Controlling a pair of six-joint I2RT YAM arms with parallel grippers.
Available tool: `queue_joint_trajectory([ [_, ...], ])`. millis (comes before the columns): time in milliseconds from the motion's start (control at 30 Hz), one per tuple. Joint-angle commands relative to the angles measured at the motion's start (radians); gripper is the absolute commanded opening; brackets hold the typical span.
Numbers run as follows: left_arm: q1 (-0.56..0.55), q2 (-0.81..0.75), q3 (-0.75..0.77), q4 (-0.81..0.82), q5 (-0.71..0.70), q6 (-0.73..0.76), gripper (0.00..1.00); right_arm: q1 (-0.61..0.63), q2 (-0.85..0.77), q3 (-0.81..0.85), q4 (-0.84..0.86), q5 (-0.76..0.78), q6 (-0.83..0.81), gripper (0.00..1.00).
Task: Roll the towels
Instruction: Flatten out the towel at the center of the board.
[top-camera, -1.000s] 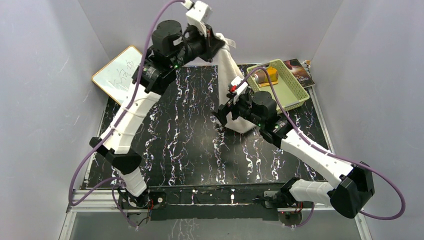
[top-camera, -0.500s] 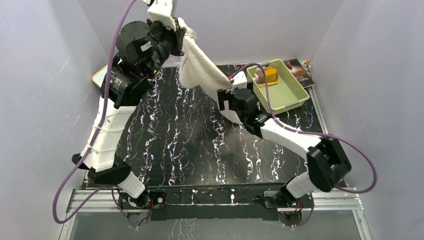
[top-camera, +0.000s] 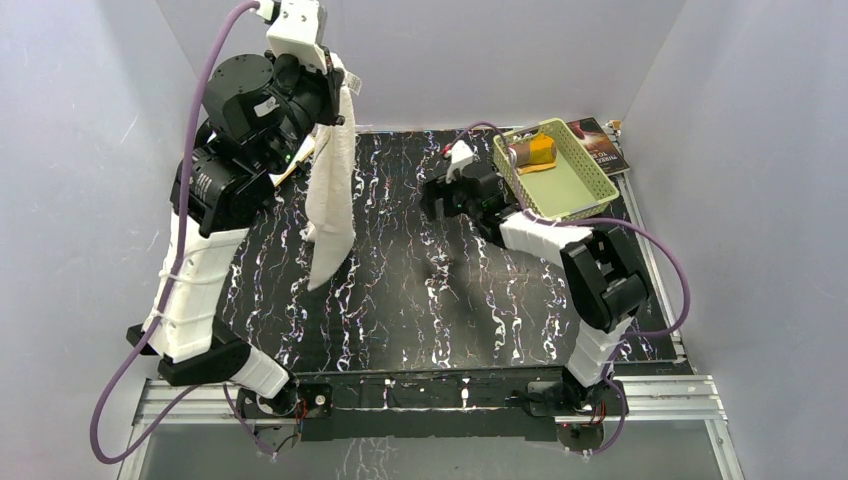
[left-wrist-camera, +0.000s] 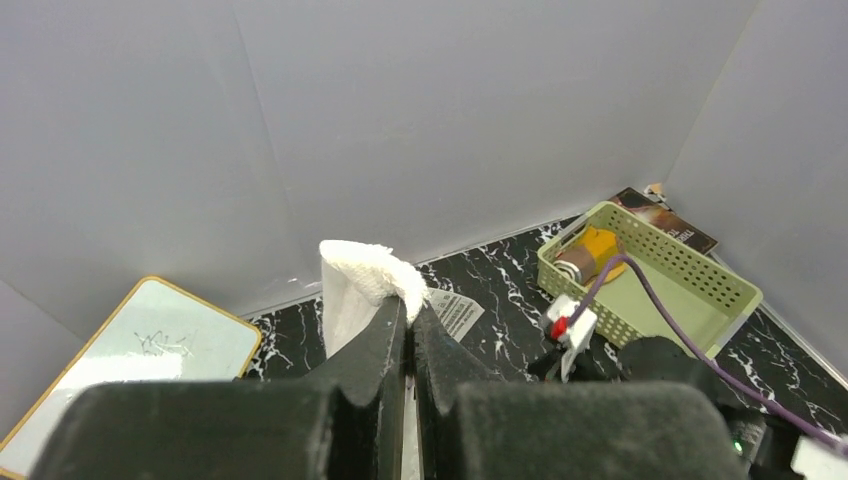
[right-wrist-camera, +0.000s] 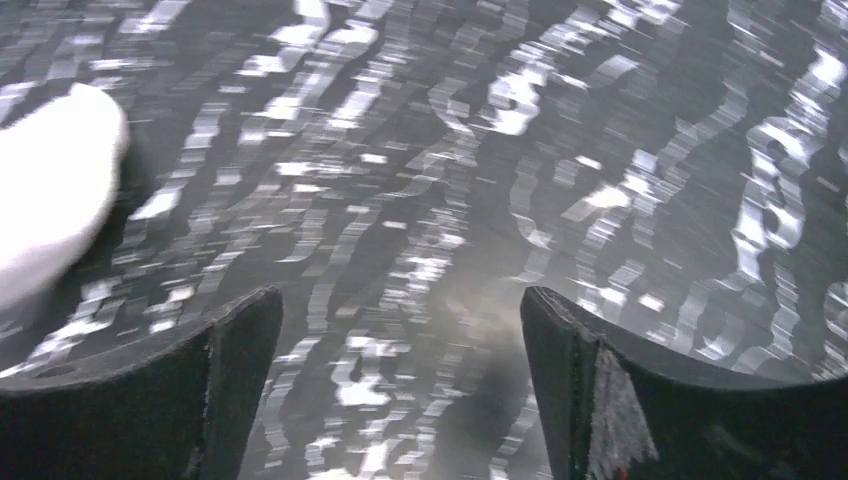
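My left gripper is raised high at the far left and is shut on the top corner of the cream-white towel. The towel hangs straight down, its lower tip near the black marbled table. In the left wrist view the jaws pinch the towel's bunched corner. My right gripper is open and empty, low over the table beside the basket, apart from the towel. Its wrist view shows the jaws wide open over bare table, the towel blurred at left. An orange-and-brown roll, seemingly the orange-yellow towel, lies in the basket.
A green slotted basket stands at the far right, also in the left wrist view. A dark book lies behind it. A framed whiteboard lies at the far left behind my left arm. Grey walls enclose the table.
My left arm swung left and lifted the cream-white towel with it. My right gripper moved down; the towel now hangs free.
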Motion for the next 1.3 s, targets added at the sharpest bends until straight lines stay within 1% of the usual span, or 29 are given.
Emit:
queue_joint_trajectory([
  [0, -0.003, 0.058, 0.061, -0.045, -0.061, 0.010, 0.00, 0.133, -0.110, -0.015, 0.111, -0.183, -0.048, 0.93],
  [67, -0.003, 0.103, 0.100, -0.059, -0.077, 0.013, 0.00, 0.177, -0.122, -0.041, 0.135, -0.216, -0.038, 0.97],
  [100, -0.002, 0.126, 0.121, -0.063, -0.087, 0.019, 0.00, 0.199, -0.139, -0.081, 0.170, -0.218, -0.025, 0.98],
  [200, -0.002, 0.183, 0.161, -0.067, -0.138, 0.049, 0.00, 0.238, -0.210, -0.178, 0.270, -0.188, 0.039, 0.98],
  [367, -0.003, 0.207, 0.164, -0.035, -0.212, 0.083, 0.00, 0.276, -0.413, -0.366, 0.385, -0.023, 0.098, 0.98],
  [433, -0.003, 0.209, 0.160, -0.028, -0.216, 0.086, 0.00, 0.284, -0.498, -0.421, 0.396, -0.004, 0.097, 0.98],
  [500, -0.003, 0.211, 0.150, -0.023, -0.222, 0.087, 0.00, 0.294, -0.523, -0.438, 0.368, -0.015, 0.083, 0.98],
  [633, -0.003, 0.223, 0.135, -0.020, -0.225, 0.085, 0.00, 0.315, -0.444, -0.427, 0.322, -0.041, 0.059, 0.98],
  [833, -0.002, 0.239, 0.138, -0.030, -0.225, 0.087, 0.00, 0.315, -0.274, -0.357, 0.290, -0.054, 0.072, 0.94],
  [933, -0.003, 0.238, 0.136, -0.035, -0.235, 0.091, 0.00, 0.315, -0.225, -0.347, 0.300, -0.063, 0.068, 0.92],
  [1100, -0.003, 0.232, 0.124, -0.032, -0.251, 0.100, 0.00, 0.325, -0.120, -0.308, 0.298, -0.092, 0.077, 0.86],
  [1267, -0.002, 0.228, 0.115, -0.031, -0.274, 0.111, 0.00, 0.335, -0.009, -0.259, 0.297, -0.068, 0.080, 0.84],
])
